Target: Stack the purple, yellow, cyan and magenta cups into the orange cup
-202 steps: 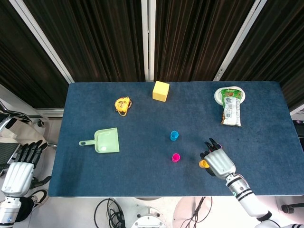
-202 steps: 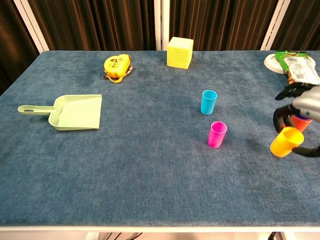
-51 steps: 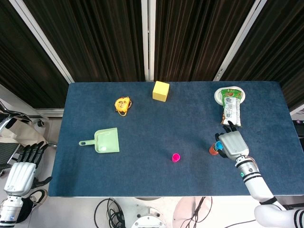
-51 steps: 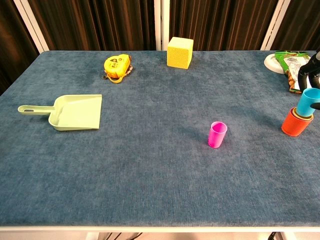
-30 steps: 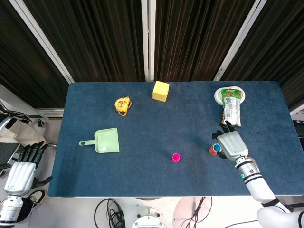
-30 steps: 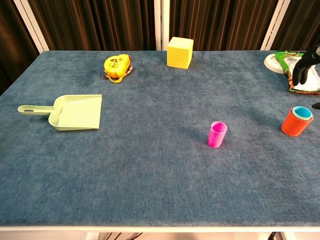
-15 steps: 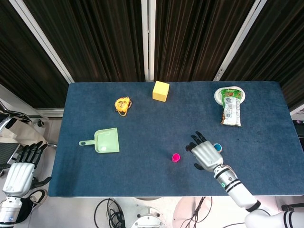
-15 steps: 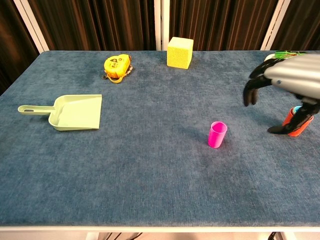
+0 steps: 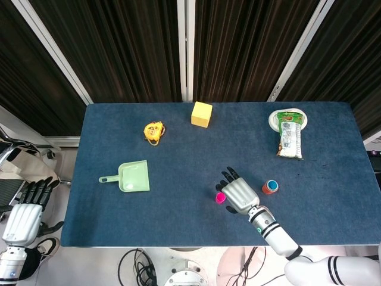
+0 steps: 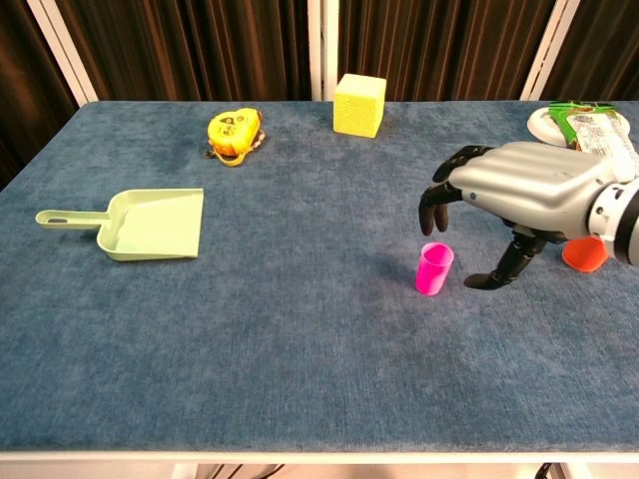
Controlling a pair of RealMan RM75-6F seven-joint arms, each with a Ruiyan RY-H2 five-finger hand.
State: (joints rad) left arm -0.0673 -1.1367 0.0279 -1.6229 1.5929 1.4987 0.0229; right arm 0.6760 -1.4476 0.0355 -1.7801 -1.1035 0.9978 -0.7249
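The right hand (image 10: 519, 195) hovers with fingers spread wide, holding nothing; the magenta cup (image 10: 434, 268) stands upright just below its fingertips (image 10: 429, 217), apparently untouched. Behind the thumb, the orange cup (image 9: 271, 187) holds the cyan cup (image 9: 272, 185). The left hand (image 9: 24, 215) hangs off-table, fingers apart.

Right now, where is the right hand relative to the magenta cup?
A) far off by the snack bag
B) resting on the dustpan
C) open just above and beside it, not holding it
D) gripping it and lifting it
C: the right hand hangs with fingers spread next to the magenta cup, which stands upright on the table.
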